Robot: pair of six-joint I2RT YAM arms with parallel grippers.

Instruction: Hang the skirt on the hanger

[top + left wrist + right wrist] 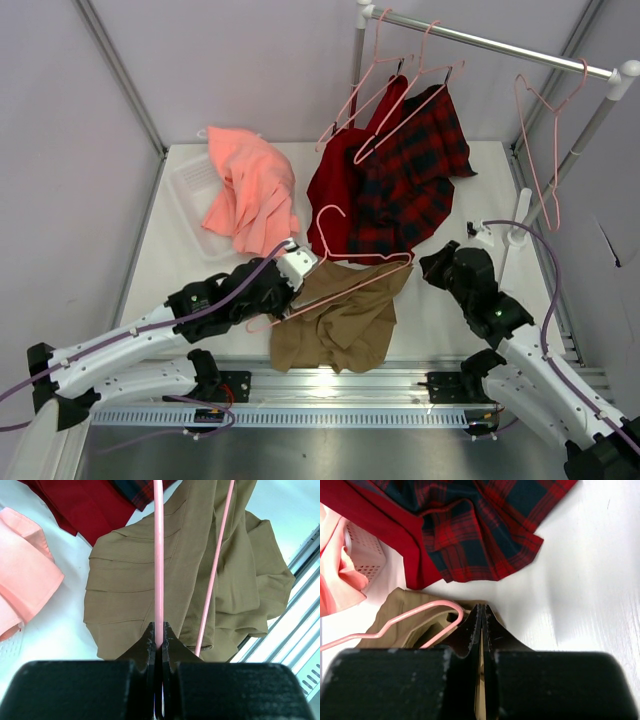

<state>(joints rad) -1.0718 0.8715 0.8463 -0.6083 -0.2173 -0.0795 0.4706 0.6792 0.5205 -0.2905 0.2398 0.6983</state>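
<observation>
Khaki cloth: the skirt (340, 322), a rumpled heap flat on the table (450, 320), between the two grippers; the landmark for every entry below.
Pink wire: the hanger (372, 258), held up above the skirt; its hook reaches past the skirt's far edge.
Long axis: the hanger's long bar crosses the skirt from near-left to far-right.
Left gripper (160, 632): at the skirt's far-left side, jaws closed tight on one hanger wire. That wire runs straight out from the fingertips over the cloth, with a second wire just to its right.
Right gripper (481, 614): at the skirt's far-right corner, jaws together. Khaki shows in the seam between them, so it appears pinched on the skirt's edge.
Key relation: the cloth lies under the hanger, not draped over it. Judged next, the right corner must rise and pass over the wire held on the left.
Open room: bare table right of the skirt.
Edges: the table's near edge runs close along the skirt's near side.
Crowding: red garment (335, 190) and plaid garment (410, 180) just beyond the skirt's far edge; a snag risk.
</observation>
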